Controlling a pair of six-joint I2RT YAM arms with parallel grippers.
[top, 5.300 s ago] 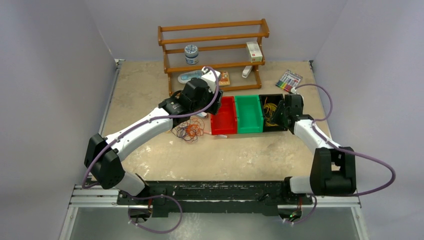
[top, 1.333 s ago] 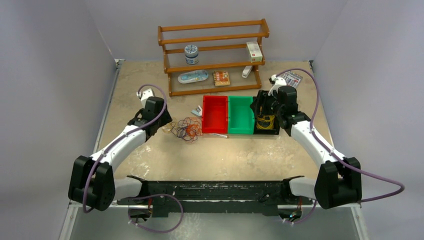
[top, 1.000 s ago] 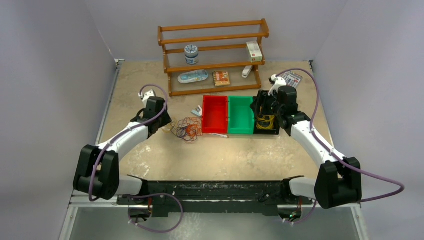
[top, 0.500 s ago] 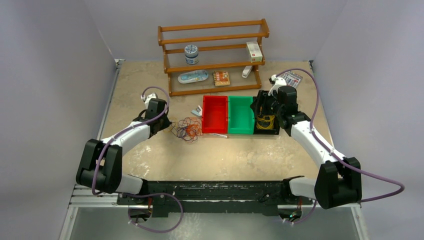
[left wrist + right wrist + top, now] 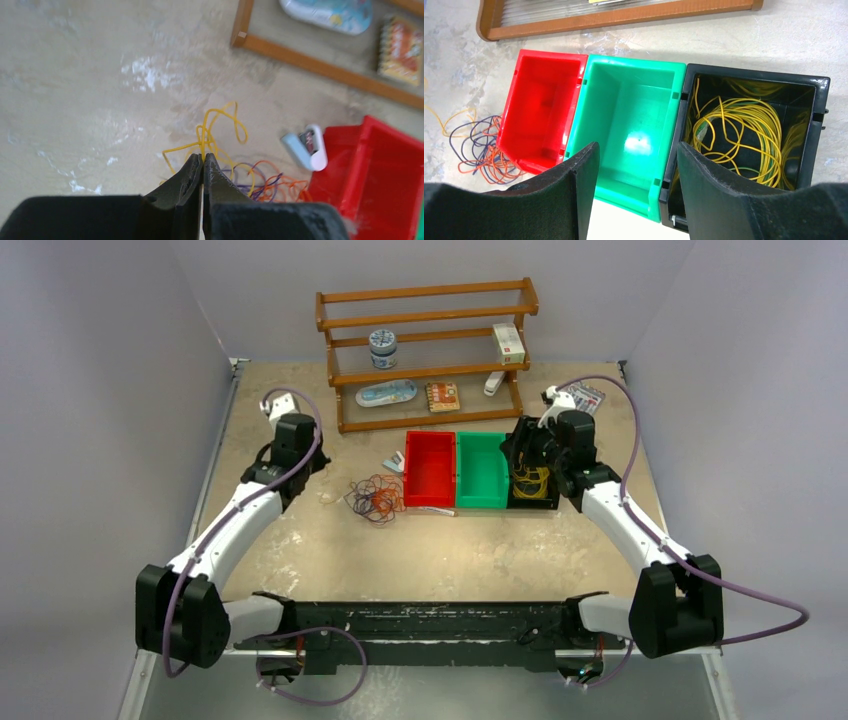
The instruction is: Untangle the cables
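Note:
The cables point(image 5: 375, 498) lie as a tangle of orange and dark loops on the table, left of the red bin point(image 5: 430, 468). In the left wrist view a yellow cable point(image 5: 220, 112) loops up out of the purple and orange strands point(image 5: 270, 182). My left gripper point(image 5: 203, 156) is shut on that yellow strand, its jaws pressed together, and sits back-left of the tangle point(image 5: 308, 472). More yellow cables point(image 5: 744, 130) lie coiled in the black bin point(image 5: 754, 75). My right gripper point(image 5: 636, 150) hangs open above the green bin point(image 5: 634, 60) and the black bin, holding nothing.
A wooden shelf point(image 5: 425, 315) with a tin, a box and packets stands at the back. A small white and blue object point(image 5: 305, 147) lies by the red bin's back-left corner. A marker pack point(image 5: 585, 398) lies at the back right.
My left gripper shut on the yellow strand, then drew back and to the left, away from the tangle, pulling the strand out. The right arm rose from the black bin and its gripper opened wider.

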